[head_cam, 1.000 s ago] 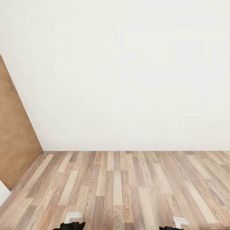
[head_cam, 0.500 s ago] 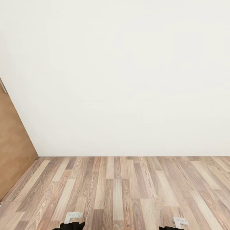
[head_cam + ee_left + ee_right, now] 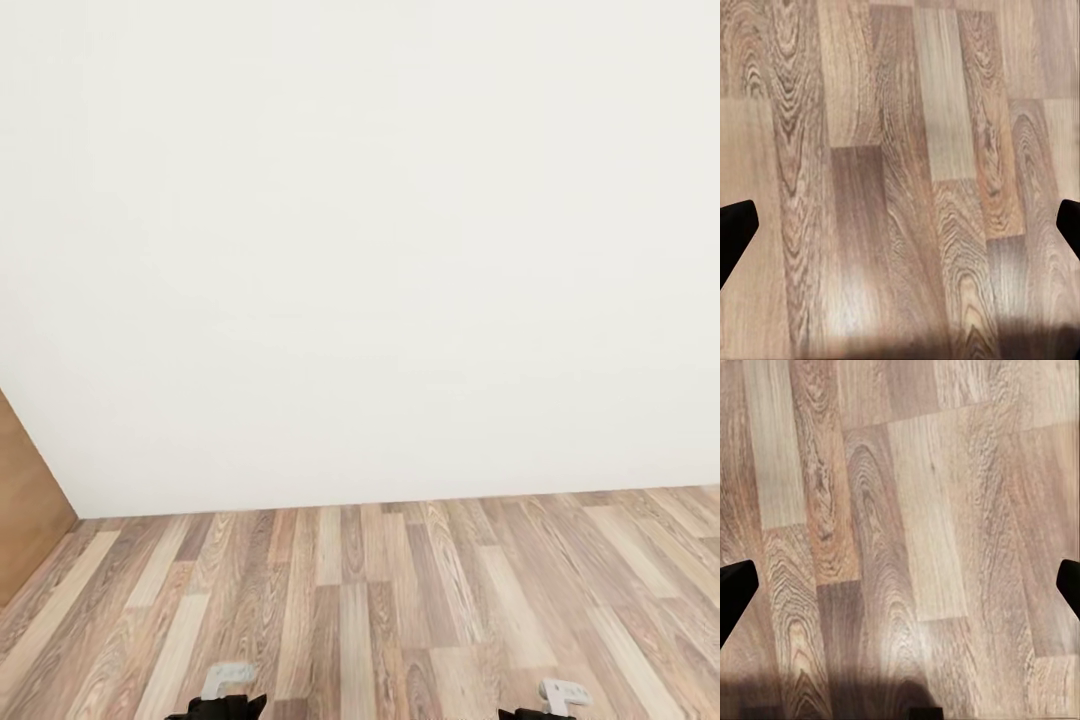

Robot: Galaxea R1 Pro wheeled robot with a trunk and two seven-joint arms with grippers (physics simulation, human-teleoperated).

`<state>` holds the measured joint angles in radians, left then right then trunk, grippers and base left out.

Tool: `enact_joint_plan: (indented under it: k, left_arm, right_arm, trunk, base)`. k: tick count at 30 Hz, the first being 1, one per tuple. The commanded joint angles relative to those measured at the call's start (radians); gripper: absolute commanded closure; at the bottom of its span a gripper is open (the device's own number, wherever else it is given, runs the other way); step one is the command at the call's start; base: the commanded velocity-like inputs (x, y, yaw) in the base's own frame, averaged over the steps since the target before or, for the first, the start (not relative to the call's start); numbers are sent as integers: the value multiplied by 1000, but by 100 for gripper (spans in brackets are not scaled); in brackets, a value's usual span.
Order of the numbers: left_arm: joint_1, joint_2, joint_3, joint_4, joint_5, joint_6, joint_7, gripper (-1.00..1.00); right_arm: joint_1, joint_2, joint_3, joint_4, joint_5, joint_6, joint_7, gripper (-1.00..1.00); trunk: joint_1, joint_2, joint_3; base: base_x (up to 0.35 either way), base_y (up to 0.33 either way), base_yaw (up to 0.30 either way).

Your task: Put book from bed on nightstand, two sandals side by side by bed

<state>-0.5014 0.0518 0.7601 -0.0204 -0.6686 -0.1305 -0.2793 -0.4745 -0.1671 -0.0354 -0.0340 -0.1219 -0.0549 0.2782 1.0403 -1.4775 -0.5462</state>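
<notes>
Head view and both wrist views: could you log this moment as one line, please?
facing: white wall | left gripper: open | right gripper: open

Even, bright, soft light washes the wall (image 3: 380, 250) nearly featureless, without glare. The floor (image 3: 400, 600) grain renders slightly soft. In both wrist views a dim shadow band darkens the floor along one edge.

The floor (image 3: 400, 600) is light wood plank, boards in mixed tan, grey-brown and darker brown tones running away from the robot. It meets a plain white wall (image 3: 360, 250) ahead and a brown wooden door (image 3: 25, 520) at the left.
</notes>
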Motion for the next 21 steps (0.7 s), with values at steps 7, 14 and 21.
enact_joint_plan:
  k: [7, 14, 21]
  left_arm:
    - [0, 0, 8, 0, -9, -3, -3, -100]
    - [0, 0, 8, 0, -9, -3, -3, -100]
    - [0, 0, 8, 0, -9, -3, -3, -100]
  right_arm:
    - [-1, 0, -3, 2, -9, -2, 6, -100]
    - [-1, 0, -3, 2, -9, -2, 6, -100]
    - [-1, 0, -3, 2, -9, -2, 6, -100]
  trunk:
    - [0, 0, -1]
    - [0, 0, -1]
    - [0, 0, -1]
  base:
    - [8, 0, -281]
    - [0, 0, -282]
    - [0, 0, -282]
